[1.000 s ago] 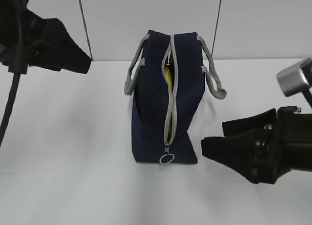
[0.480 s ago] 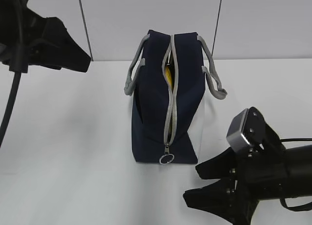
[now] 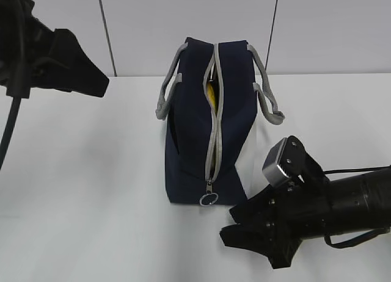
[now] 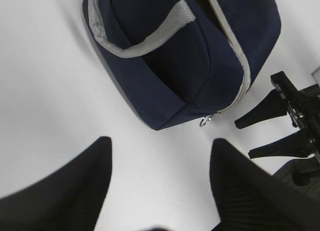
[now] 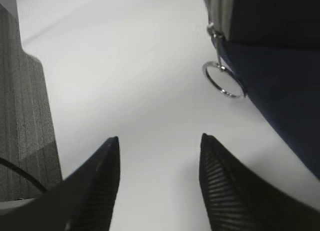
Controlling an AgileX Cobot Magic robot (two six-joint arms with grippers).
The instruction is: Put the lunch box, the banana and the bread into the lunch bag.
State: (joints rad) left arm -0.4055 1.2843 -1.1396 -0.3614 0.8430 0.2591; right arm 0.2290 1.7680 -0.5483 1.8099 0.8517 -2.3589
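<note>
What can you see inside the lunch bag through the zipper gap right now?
Through the narrow gap in the lunch bag, only a yellow sliver shows, likely the banana. The fabric hides everything else inside, so the lunch box and bread cannot be confirmed.

We count one lunch bag (image 3: 195, 129) on the table (image 3: 91, 184), with two grey handles (image 3: 168, 80) and one ring pull (image 3: 208, 199). One banana (image 3: 211, 93) shows as a yellow sliver through its opening. We see two end effectors: left (image 3: 91, 80), right (image 3: 235, 227).
</note>
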